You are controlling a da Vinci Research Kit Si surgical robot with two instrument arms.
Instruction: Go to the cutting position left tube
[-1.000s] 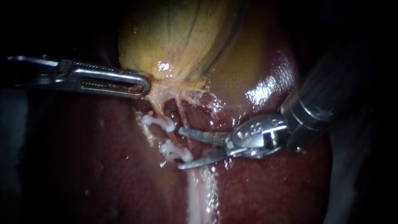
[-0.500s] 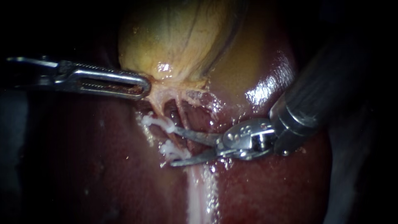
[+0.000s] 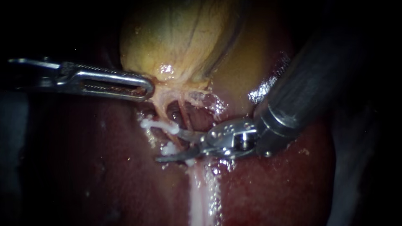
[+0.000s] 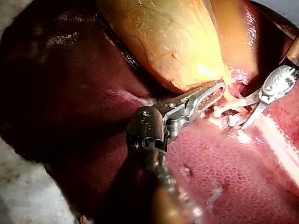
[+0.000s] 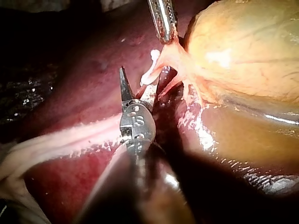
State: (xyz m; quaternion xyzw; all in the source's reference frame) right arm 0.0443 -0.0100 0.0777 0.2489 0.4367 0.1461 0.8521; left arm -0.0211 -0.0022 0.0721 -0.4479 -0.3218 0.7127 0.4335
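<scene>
Field is mostly liver [image 3: 96, 175], with the gallbladder [image 3: 180, 37] lying on its upper middle. From upper right comes the right instrument [image 3: 169, 145], blades apart, nothing gripped. From the left, the left instrument [image 3: 147, 88] has its jaws clamped on the gallbladder's lower end, pale tissue there taut. From that end the left tube [image 3: 159, 111] runs down over mid-liver, carrying an upper clip [image 3: 158, 124] and a lower clip [image 3: 171, 148]. Upper blade sits just under the upper clip; the lower blade crosses in front of the lower clip. Blade-to-tube contact: can't tell.
</scene>
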